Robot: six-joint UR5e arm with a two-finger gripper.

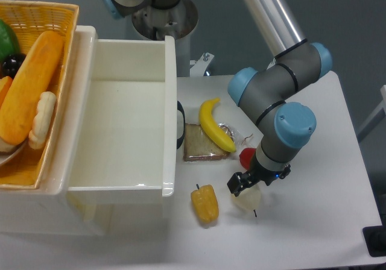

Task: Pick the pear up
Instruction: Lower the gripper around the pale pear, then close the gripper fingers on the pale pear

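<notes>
The pear (248,200) is a small pale cream fruit with a thin dark stem pointing toward the front edge. It lies on the white table (313,222), right of the orange-yellow bell pepper (205,204) and just in front of the small red fruit (246,156). My gripper (249,184) points down directly over the pear's far side, with its dark fingers (236,184) open above the pear. The jaws do not press on the pear. The pear looks to be resting on the table.
A banana (214,124) lies over a brown bread slice (204,142) behind the red fruit. A large white bin (170,101) stands to the left, with a wicker basket (54,11) of toy food beyond it. The arm's base column (166,17) is at the back.
</notes>
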